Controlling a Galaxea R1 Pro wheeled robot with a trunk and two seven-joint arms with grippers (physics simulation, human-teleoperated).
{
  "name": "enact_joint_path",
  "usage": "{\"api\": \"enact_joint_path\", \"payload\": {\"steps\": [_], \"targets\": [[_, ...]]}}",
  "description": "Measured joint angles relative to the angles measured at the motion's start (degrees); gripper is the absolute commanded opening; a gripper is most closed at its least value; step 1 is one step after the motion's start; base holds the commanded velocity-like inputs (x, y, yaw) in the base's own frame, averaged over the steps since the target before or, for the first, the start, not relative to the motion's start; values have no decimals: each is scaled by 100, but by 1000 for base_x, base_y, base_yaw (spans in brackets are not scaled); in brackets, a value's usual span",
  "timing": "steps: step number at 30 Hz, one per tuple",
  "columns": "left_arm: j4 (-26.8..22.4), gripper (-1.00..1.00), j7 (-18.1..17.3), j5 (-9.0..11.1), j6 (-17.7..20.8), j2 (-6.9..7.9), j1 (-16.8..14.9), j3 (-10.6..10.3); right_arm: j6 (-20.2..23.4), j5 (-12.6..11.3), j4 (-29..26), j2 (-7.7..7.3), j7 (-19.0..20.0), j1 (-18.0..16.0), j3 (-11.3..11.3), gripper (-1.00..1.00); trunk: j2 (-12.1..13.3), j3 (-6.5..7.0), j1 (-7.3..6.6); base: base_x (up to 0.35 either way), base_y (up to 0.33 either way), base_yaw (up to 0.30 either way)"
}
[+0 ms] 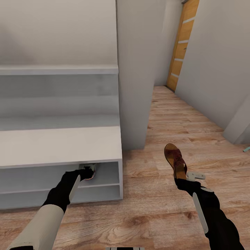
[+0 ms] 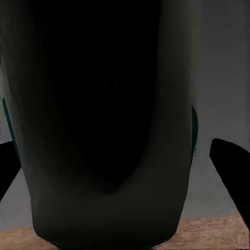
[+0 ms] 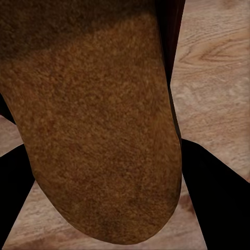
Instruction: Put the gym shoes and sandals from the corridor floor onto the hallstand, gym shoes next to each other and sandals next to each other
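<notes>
Sandal (image 1: 175,160) upright in right end effector (image 1: 183,177), toe up

Even soft light; left wrist view dark.

Plain grey walls (image 1: 55,31) all round, with a square pillar (image 1: 135,69) jutting out. Down the far end there's an orange wood door (image 1: 182,43) with pale stripes across it. Small teal thing (image 1: 246,149) at the edge, can't tell what.
</notes>
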Motion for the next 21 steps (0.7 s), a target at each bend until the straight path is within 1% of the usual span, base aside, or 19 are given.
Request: {"api": "enact_joint_path", "payload": {"steps": [7, 10, 21], "targets": [[-12, 100, 0, 0, 0, -3, 0, -2, 2, 1, 0, 2, -2, -1, 0, -100, 0, 0, 0, 0, 0, 0], [-13, 100, 0, 0, 0, -4, 0, -2, 2, 0, 0, 4, -2, 1, 0, -100, 0, 0, 1, -96, 11, 0], [-11, 100, 0, 0, 1, -4, 1, -2, -1, 1, 1, 2, -1, -4, 0, -100, 0, 0, 4, -310, 74, 0]]}}
